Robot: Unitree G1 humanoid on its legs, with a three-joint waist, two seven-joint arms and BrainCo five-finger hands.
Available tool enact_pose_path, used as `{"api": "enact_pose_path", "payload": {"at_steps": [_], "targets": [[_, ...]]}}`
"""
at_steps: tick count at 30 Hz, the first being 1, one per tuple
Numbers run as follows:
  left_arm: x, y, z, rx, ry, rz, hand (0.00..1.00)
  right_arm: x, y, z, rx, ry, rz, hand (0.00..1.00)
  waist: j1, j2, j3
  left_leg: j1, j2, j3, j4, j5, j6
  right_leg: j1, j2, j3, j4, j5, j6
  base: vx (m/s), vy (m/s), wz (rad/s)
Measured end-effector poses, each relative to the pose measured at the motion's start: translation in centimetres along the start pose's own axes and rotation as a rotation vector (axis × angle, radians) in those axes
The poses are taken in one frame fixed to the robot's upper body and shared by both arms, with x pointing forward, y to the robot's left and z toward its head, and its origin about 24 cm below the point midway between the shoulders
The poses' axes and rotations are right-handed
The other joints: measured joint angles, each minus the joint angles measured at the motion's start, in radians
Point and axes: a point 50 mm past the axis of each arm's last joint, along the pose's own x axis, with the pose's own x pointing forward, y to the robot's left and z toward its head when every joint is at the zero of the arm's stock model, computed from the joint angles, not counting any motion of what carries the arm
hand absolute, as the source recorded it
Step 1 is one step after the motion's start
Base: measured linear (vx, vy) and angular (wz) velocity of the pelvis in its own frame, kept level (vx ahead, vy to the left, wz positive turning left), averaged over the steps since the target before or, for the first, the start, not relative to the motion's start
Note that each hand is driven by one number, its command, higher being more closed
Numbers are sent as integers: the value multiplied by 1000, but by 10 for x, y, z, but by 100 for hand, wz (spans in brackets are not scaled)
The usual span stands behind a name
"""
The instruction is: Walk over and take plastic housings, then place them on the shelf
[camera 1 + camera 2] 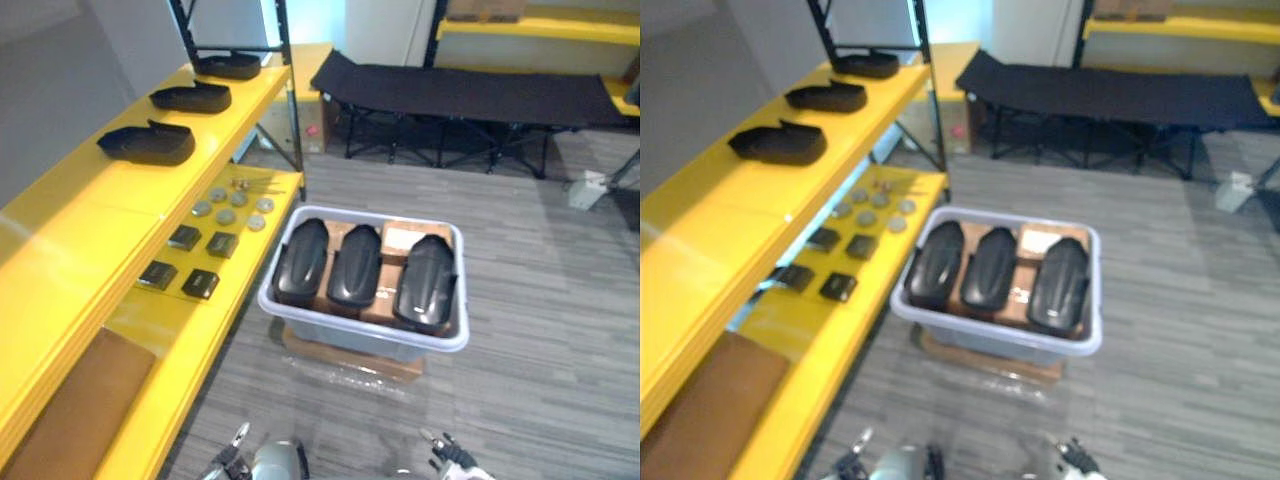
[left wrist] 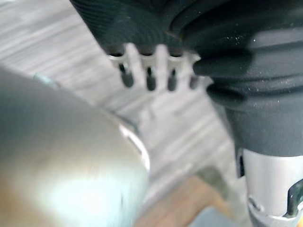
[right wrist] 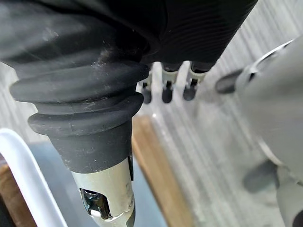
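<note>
I see the left hand (image 2: 150,71) hanging over the grey floor (image 2: 180,127), fingers straight and slack, with nothing in them. The right hand (image 3: 166,84) reads the same in its own wrist view: fingers extended downward and empty.

Three plastic housings (image 1: 355,265) lie side by side in the grey bin (image 1: 340,335), resting on a cardboard liner (all black, long axes running away from me). The bin sits on a flat cardboard box (image 1: 350,360) on the floor, just beside the yellow shelf (image 1: 90,205).

Three more, the shelved housings (image 1: 148,143), stand in a row along the upper tier, apart from one another. The lower tier carries small black squares (image 1: 185,237), round grey discs (image 1: 227,216) and a brown board (image 1: 75,400).
</note>
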Motion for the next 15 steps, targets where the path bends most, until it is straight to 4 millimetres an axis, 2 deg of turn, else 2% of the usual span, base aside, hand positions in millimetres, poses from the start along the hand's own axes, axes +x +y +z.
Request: {"api": "enact_pose_path", "payload": {"at_steps": [2,3,4,6,8,10,12,13,15], "targets": [[1,12,16,90,-53,33,0,2,17,-8,21,18,36,0,0,-69,2,14,-35,23,-28,-12,15,-10,-37,3,1,8,4,206,160,-14],[1,13,18,110,-59,35,0,2,18,-10,22,23,38,0,-2,-76,0,16,-40,23,-37,-12,15,-14,-40,1,1,17,8,207,152,-4],[1,12,21,152,-69,35,0,1,17,-12,19,32,34,0,-3,-76,0,51,-50,22,-86,-7,22,-13,-41,0,5,55,15,150,122,-2],[1,10,20,176,-75,37,0,1,16,-14,-32,39,36,0,-7,-70,1,87,-60,21,-129,2,33,-3,-45,-5,14,68,8,130,116,4],[1,3,19,218,-82,19,0,0,20,-17,-206,44,90,0,-10,-58,-3,105,-82,4,-172,18,41,2,-52,-14,10,68,7,64,61,20],[0,-4,20,261,-99,-5,0,1,33,-12,-371,5,193,0,-11,-63,-6,104,-95,-12,-208,42,43,4,-55,-37,-4,68,7,9,4,25],[-1,-14,21,304,-122,-33,0,-5,79,6,-722,-137,469,0,-12,-52,0,100,-108,-35,-273,93,40,4,-53,-67,-37,67,5,-30,-64,29],[-1,-16,21,315,-127,-40,0,-10,95,12,-809,-188,561,0,-11,-47,4,99,-107,-37,-285,102,38,2,-50,-68,-43,67,5,-56,-87,16],[-2,-17,22,335,-133,-45,0,-45,163,15,-1135,-359,962,0,-6,-41,5,91,-90,-36,-280,112,35,0,-34,-58,-54,67,5,-73,-99,-3]]}}
